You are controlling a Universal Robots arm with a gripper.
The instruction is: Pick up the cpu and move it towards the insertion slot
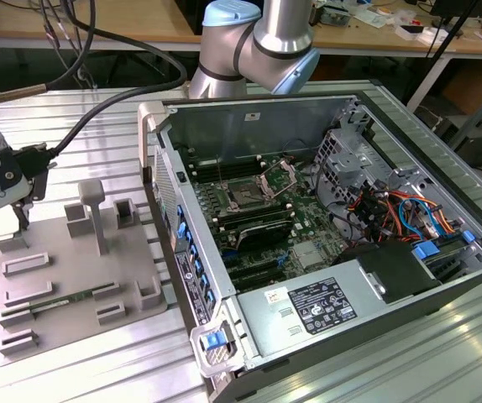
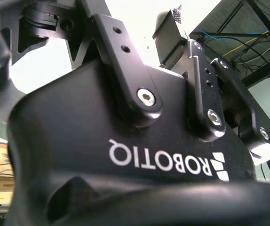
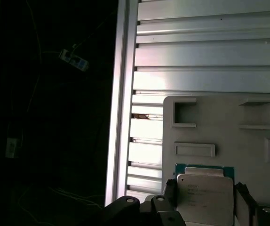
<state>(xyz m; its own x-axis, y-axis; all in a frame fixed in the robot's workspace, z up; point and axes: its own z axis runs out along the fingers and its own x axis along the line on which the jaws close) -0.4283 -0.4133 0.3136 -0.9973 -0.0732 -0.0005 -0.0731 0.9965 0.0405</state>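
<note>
At the exterior view's left, the claw (image 1: 2, 225) hangs low over the grey fixture plate (image 1: 65, 277), well apart from the insertion slot (image 1: 245, 197). The cpu (image 3: 204, 188) is at its tip, gripped between the fingers.

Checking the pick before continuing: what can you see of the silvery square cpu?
In the first wrist view the cpu, a flat square chip with silvery metal top and thin green rim, sits level over the pale grey fixture plate, near its raised rectangular pockets. The black gripper straddles it and grips it by its edges.
</note>
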